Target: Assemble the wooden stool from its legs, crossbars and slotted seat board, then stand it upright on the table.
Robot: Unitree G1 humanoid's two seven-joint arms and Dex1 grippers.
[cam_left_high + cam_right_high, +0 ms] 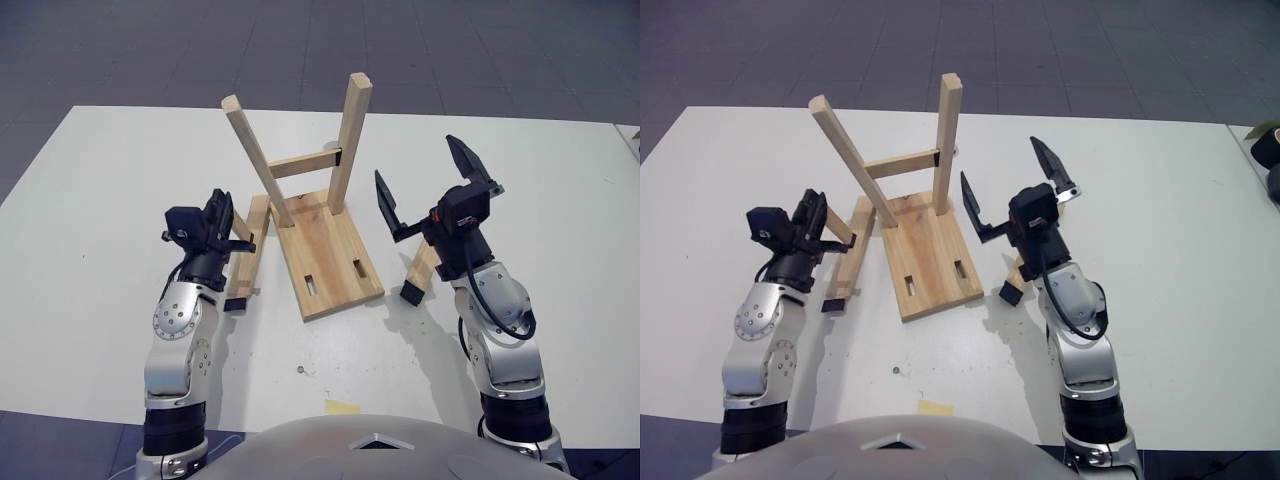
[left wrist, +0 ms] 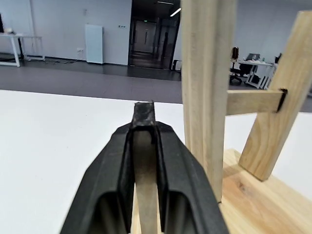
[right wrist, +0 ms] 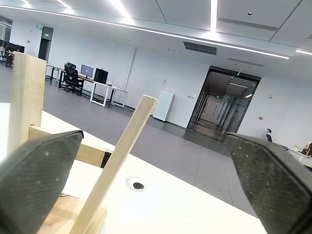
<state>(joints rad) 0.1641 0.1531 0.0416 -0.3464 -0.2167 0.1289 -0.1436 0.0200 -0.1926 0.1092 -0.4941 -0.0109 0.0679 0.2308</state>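
Risk of knocking the half-built stool while the next leg goes in

Left gripper [image 1: 228, 225] is clamped on a crossbar sticking up from a loose leg [image 1: 245, 272] lying just beside the seat board [image 1: 325, 250], which lies flat on the table [image 1: 100, 200] with two upright legs [image 1: 255, 150] and a crossbar [image 1: 300, 163] at its far end. Right gripper [image 1: 425, 180] hangs wide open above another leg [image 1: 418, 275]. Swinging the held crossbar could topple the upright pair or shove the board, and tilted entry would likely jam.
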